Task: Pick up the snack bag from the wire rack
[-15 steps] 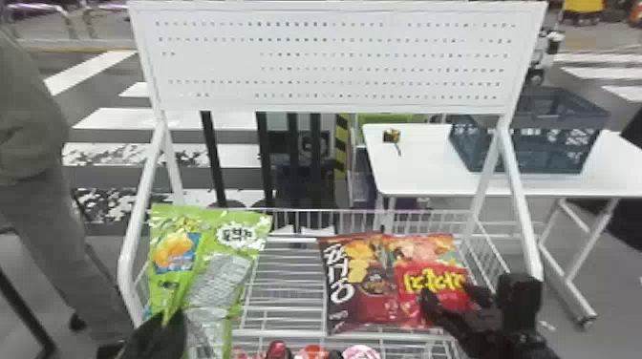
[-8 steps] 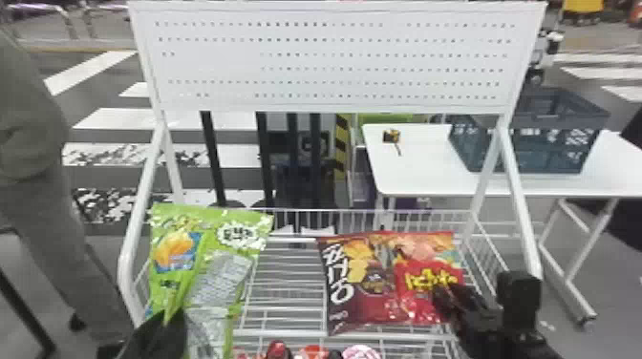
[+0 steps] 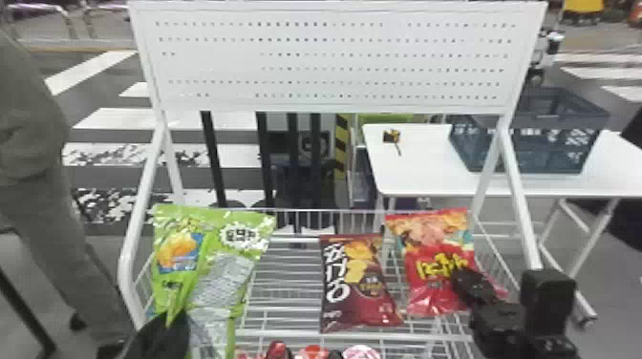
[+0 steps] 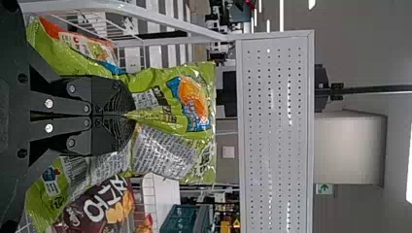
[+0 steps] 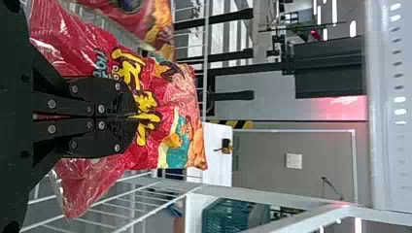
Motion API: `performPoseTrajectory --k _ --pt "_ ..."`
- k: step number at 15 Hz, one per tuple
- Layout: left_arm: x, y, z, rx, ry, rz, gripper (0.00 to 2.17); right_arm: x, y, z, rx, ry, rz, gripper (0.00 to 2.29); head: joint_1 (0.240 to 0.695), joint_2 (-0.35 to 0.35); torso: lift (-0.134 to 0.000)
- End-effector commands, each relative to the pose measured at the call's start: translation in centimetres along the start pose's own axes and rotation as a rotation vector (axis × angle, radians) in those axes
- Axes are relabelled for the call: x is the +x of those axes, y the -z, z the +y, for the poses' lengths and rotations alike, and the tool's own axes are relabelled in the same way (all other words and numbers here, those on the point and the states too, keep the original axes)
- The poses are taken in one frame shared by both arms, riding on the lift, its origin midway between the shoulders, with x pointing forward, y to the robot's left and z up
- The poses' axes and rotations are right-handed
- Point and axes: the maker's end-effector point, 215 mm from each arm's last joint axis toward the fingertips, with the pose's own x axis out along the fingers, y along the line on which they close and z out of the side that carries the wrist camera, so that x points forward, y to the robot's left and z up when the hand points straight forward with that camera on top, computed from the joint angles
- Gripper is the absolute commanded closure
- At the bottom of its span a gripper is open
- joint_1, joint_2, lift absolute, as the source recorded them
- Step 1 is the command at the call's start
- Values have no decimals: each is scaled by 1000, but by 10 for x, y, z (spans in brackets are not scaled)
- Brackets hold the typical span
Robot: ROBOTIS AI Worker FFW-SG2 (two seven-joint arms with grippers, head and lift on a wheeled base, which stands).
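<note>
Snack bag, green (image 3: 210,272), at 9 o'clock on the wire rack (image 3: 430,337), dial read from rack centre, 12 farthest. Left gripper (image 3: 167,329) at 8 o'clock; in the left wrist view its fingers are pinched together on a fold of this bag's front. White perforated panel (image 3: 334,62) upright at 12. Small red and pink packs (image 3: 360,352) at 6. Maroon snack bag (image 3: 356,286) lies on the wires, just right of centre, toward 3. Red snack bag (image 3: 439,267) farther out at 3, near the maroon one; whether it touches wire, cannot tell. Right gripper (image 3: 462,281), 3 to 4 o'clock, closed on the red bag's front. White table (image 3: 420,176) beyond, 1 to 2, bearing a dark crate (image 3: 549,160).
</note>
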Motion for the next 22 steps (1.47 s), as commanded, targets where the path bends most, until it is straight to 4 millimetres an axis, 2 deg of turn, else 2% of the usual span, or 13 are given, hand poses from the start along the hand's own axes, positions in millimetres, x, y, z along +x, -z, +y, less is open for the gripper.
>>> performPoseTrajectory --k 1,4,6,9,11,14,22 --pt "0 -2 -1 0 3 -5 1818 -29 -25 7 8 -11 -58 2246 499 0 0" --pt "0 -5 -1 2 6 -9 1818 -77 -33 10 15 -14 -108 2246 499 0 0" --pt "0 -7 -2 3 8 -12 1818 -118 -45 11 10 -11 -177 2246 499 0 0" --pt "-1 -9 1 5 0 -16 1818 -170 -46 0 11 11 -203 2246 499 0 0" --pt "-1 -9 5 5 -6 -17 1818 -197 -44 -5 -11 21 -194 2246 499 0 0" --pt "0 -10 6 2 -9 -22 1818 -212 -42 -3 -20 17 -177 2246 499 0 0" --pt "-1 -11 7 4 -13 -24 1818 -212 -43 3 -2 3 -179 2246 499 0 0"
